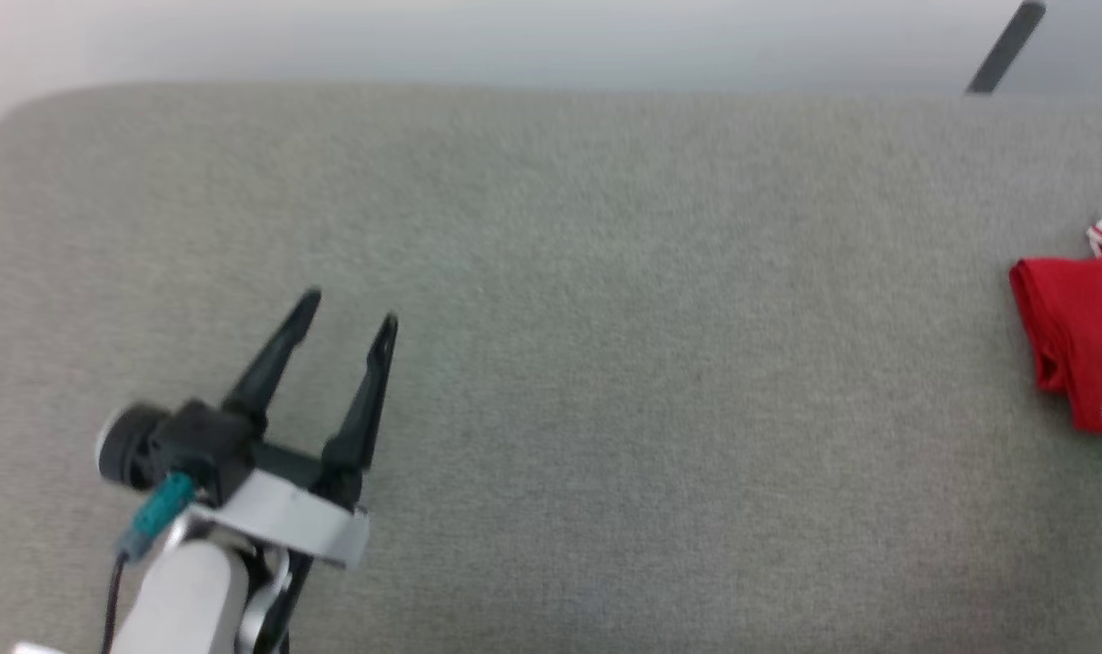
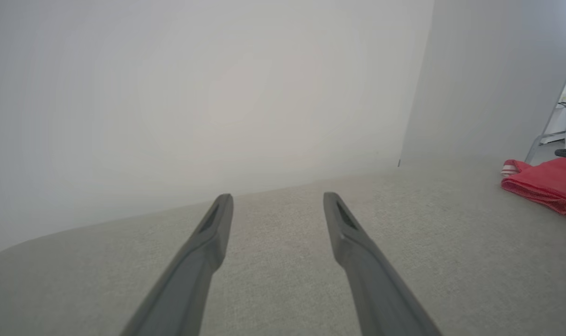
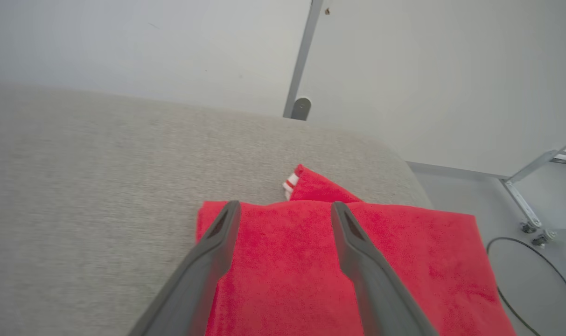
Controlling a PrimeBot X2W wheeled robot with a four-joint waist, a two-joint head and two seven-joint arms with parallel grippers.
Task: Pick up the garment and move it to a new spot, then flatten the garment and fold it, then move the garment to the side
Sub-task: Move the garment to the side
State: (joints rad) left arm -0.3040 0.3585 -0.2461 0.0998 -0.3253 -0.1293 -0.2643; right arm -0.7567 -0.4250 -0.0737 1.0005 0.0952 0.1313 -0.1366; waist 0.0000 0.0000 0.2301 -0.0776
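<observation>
Grey cloth tabletop (image 1: 605,363), pale wall (image 1: 514,36) behind. Over it the right claw (image 3: 285,205) stood wide, empty; the folded shirt (image 3: 287,280) lay just under its fingers (image 3: 208,261), near the tabletop's corner. Far off, the left claw (image 1: 349,307) gaped, empty. A rising finger might snag and unfold it.

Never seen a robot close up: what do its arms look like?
Left tool: two long, dark, tapering fingers on a black body, silver bracket, pale forearm, teal plug with black cable. Right tool: matching dark fingers, slotted near the tips.
</observation>
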